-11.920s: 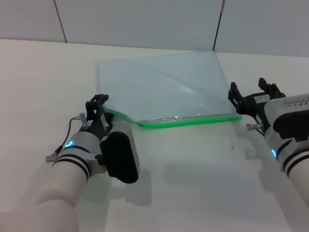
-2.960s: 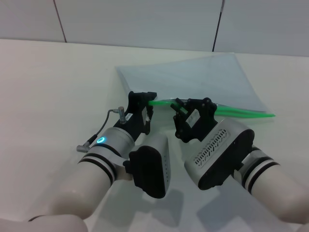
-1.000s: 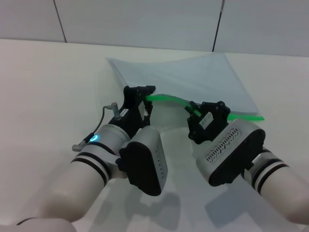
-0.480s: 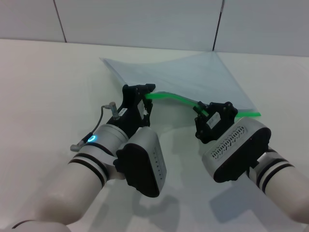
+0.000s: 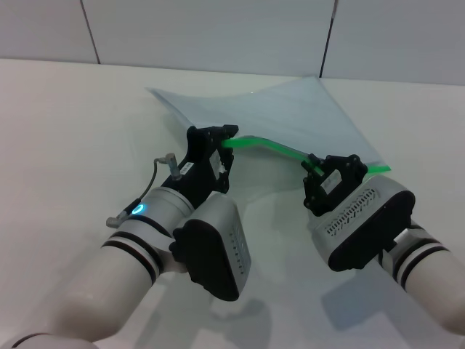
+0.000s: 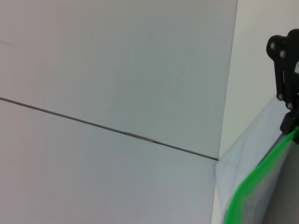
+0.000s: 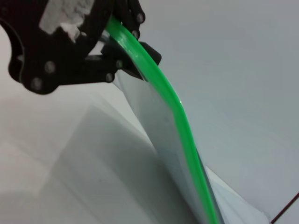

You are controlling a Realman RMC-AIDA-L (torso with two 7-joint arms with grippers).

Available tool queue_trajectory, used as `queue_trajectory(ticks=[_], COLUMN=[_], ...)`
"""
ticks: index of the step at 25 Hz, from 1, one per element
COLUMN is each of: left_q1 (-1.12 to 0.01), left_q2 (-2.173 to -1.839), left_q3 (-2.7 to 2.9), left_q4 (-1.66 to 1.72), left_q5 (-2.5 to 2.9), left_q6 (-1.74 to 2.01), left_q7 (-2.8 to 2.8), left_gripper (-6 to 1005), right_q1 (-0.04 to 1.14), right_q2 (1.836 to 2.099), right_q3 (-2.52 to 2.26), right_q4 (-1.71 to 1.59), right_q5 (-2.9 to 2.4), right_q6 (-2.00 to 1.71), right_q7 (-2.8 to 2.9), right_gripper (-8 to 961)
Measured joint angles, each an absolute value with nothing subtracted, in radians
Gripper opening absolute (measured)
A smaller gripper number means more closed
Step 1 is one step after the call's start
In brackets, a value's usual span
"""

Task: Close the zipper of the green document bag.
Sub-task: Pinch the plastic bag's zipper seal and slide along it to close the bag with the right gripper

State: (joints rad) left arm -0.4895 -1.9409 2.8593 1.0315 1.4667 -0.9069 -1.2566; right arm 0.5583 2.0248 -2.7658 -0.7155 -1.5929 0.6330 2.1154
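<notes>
The green document bag (image 5: pixel 276 116) is a translucent pale pouch lying flat on the white table, with its near edge lifted. Along that edge runs the zipper (image 5: pixel 272 147), a bright green strip. My left gripper (image 5: pixel 218 143) is shut on the bag's corner at the strip's left end. Farther right, my right gripper (image 5: pixel 328 172) is shut on the zipper, and its fingers hide the slider. The right wrist view shows the zipper (image 7: pixel 180 116) running away to the left gripper (image 7: pixel 119 44). In the left wrist view, the zipper (image 6: pixel 254 184) leads to the right gripper (image 6: pixel 286 74).
The white table (image 5: pixel 73 116) stretches out to the left and in front of both arms. A pale panelled wall (image 5: pixel 218 33) with dark seams rises just behind the bag's far edge.
My right gripper has slid steadily to the right along the green strip, away from the left gripper. The left gripper has risen and moved to the right, and the bag's far corners have shifted a little to the left.
</notes>
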Motion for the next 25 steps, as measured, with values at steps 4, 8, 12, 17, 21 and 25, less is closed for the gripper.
queue_trajectory(ticks=[4,8,12,17,21,25], left_q1=[-0.487,-0.487,-0.488,-0.485,-0.478,-0.476], left_q2=[-1.940,-1.940,-1.939,-1.932,-1.927,-1.926], left_q3=[2.859,2.859,2.859,2.860,2.861,2.861], left_q4=[1.032,1.034,1.034,1.046,1.056,1.057], left_q5=[1.473,1.477,1.487,1.497,1.512,1.520], left_q6=[-0.907,-0.907,-0.907,-0.905,-0.903,-0.900], left_q7=[-1.258,-1.258,-1.258,-1.259,-1.259,-1.259], left_gripper=[55,55,55,55,55,55], right_q1=[0.558,0.559,0.561,0.559,0.558,0.558], right_q2=[2.025,2.025,2.025,2.025,2.025,2.025], right_q3=[-2.765,-2.765,-2.762,-2.744,-2.737,-2.727], right_q4=[-0.703,-0.689,-0.675,-0.662,-0.646,-0.631], right_q5=[-1.587,-1.570,-1.566,-1.565,-1.564,-1.564], right_q6=[0.633,0.633,0.633,0.632,0.630,0.627], right_q7=[2.115,2.115,2.115,2.115,2.115,2.124], right_gripper=[87,88,87,87,88,88])
